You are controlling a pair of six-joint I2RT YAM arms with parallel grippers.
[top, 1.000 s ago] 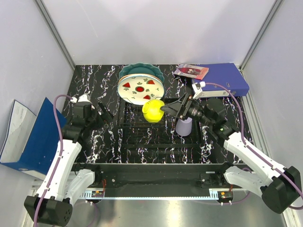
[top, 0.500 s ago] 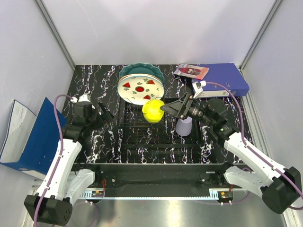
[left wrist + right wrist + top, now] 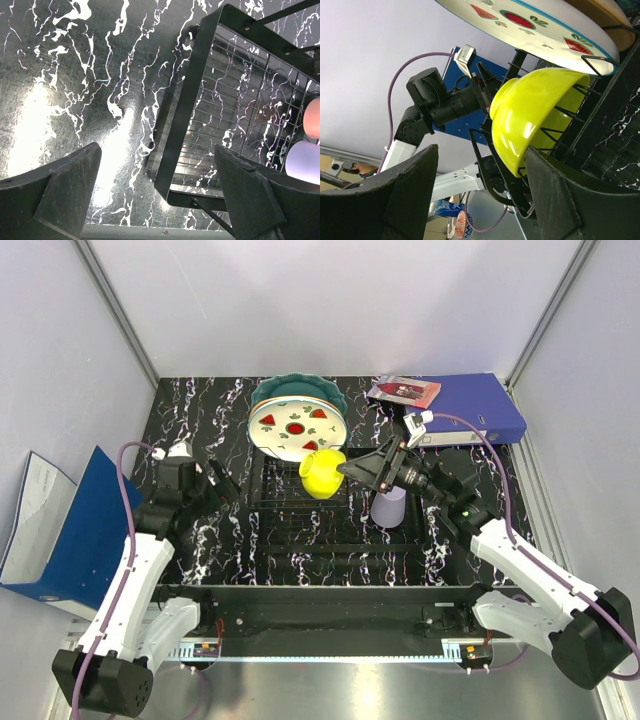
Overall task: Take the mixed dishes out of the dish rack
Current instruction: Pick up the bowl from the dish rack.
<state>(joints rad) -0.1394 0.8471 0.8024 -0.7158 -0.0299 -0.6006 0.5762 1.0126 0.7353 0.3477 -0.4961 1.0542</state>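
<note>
Peering through the right wrist camera, I see the right gripper (image 3: 348,469) open, with the small yellow bowl (image 3: 530,115) tilted in the dish rack (image 3: 285,496) ahead of its fingers; contact I cannot judge. My left gripper (image 3: 157,152) gapes over the tabletop (image 3: 75,75). Most of the teal scalloped plate (image 3: 300,386) hides behind the white plate (image 3: 297,430); the right arm covers part of the lavender cup (image 3: 388,510).

arms (image 3: 130,575): white shells, black joints | cables (image 3: 389,117): purple | pincer fingers (image 3: 65,185): black wedges
</note>
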